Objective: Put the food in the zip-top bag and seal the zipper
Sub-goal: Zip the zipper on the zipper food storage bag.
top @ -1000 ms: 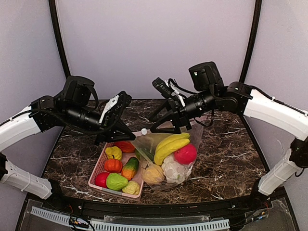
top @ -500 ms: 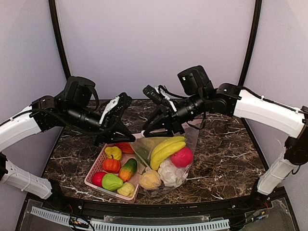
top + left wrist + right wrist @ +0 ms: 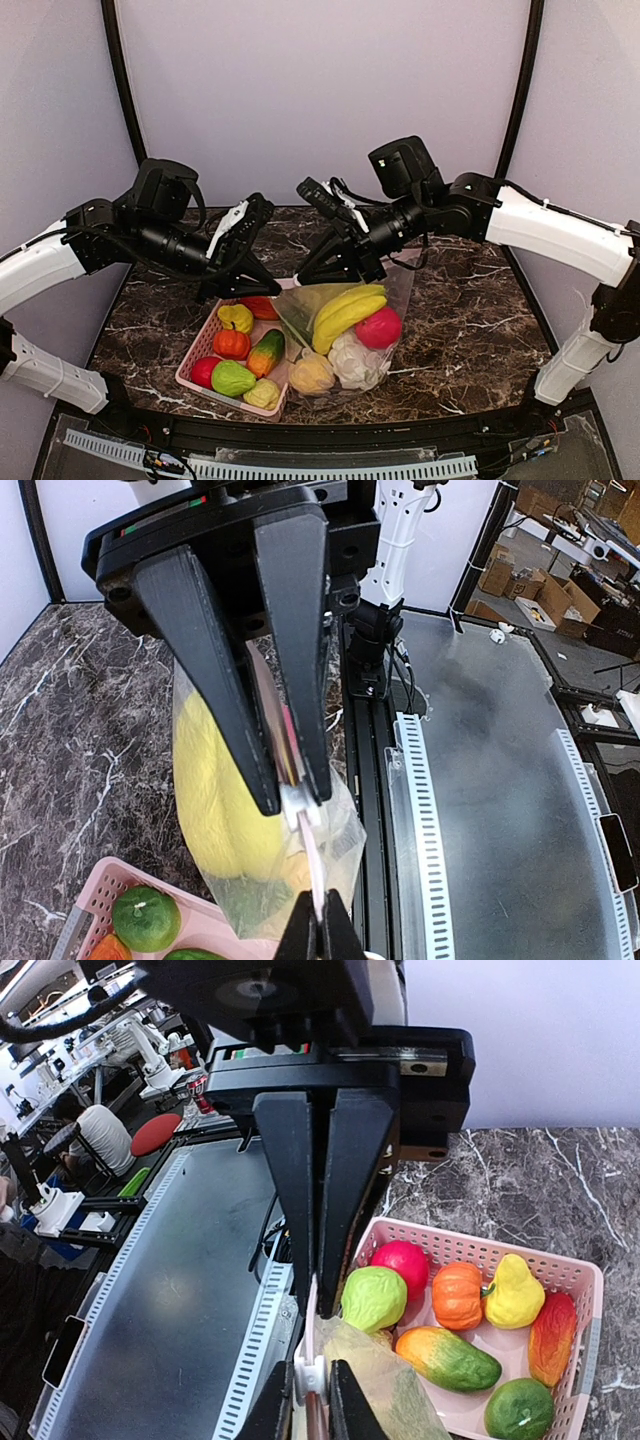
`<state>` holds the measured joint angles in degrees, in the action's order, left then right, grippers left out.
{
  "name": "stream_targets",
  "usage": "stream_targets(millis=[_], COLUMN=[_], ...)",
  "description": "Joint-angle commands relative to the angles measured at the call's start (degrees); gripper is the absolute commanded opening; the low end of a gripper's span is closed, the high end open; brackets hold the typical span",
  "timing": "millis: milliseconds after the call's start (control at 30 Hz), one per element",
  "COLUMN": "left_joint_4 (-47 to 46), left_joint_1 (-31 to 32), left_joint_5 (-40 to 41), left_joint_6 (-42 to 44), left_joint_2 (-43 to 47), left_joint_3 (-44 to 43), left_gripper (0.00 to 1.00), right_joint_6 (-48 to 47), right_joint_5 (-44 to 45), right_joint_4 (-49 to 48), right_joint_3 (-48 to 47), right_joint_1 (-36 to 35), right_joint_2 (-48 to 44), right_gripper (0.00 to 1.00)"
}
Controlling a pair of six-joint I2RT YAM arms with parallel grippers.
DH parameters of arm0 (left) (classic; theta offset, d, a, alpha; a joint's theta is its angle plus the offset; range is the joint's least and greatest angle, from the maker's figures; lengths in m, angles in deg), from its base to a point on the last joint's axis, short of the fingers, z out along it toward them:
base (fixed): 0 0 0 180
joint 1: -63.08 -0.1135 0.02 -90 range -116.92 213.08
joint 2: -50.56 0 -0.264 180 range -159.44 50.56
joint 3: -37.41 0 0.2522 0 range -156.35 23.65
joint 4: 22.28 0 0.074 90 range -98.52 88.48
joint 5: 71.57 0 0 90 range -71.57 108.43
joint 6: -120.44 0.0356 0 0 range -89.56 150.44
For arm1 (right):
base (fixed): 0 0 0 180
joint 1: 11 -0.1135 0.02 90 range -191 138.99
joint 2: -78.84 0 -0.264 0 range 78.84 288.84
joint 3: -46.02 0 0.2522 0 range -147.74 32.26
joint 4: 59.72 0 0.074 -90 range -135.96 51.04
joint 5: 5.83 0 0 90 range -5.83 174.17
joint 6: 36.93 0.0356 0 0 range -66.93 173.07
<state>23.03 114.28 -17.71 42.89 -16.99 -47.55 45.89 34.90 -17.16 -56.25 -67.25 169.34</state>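
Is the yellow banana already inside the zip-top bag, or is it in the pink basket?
Inside the bag. The banana lies behind the clear plastic of the zip-top bag, outside the pink basket.

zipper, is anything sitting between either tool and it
Nothing visible stands in the way. The left tool and the right tool are both shut directly on the zipper. The banana lies below the strip, inside the zip-top bag.
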Motion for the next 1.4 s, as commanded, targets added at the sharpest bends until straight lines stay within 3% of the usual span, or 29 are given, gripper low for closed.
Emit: stream_targets(millis=[0, 233, 900, 1367], left_joint_4=[0.65, 0.54, 3.05, 3.78], left_joint_1=[-0.31, -0.31, -0.31, -0.31], left_joint_5=[-0.39, 0.00, 2.51, 3.55], left_joint_6=[0.61, 0.56, 1.70, 1.88], left_joint_2=[0.57, 1.07, 3.44, 3.50], left_joint_3=[-1.14, -1.07, -0.43, -0.75], left_gripper=[0.01, 0.01, 0.01, 0.01], right_joint_6=[-0.07, -0.33, -2.61, -2.93], right_joint_5=[-1.23, 0.22, 9.78, 11.09], right_joint_4=[-0.63, -0.51, 3.53, 6.03], right_joint_3=[-0.54, 0.38, 3.20, 6.78], right_joint_1=[-0.70, -0.79, -0.38, 2.67], right_joint_2=[0.03, -0.73, -6.58, -10.91], right_gripper=[0.09, 0.00, 0.00, 0.00])
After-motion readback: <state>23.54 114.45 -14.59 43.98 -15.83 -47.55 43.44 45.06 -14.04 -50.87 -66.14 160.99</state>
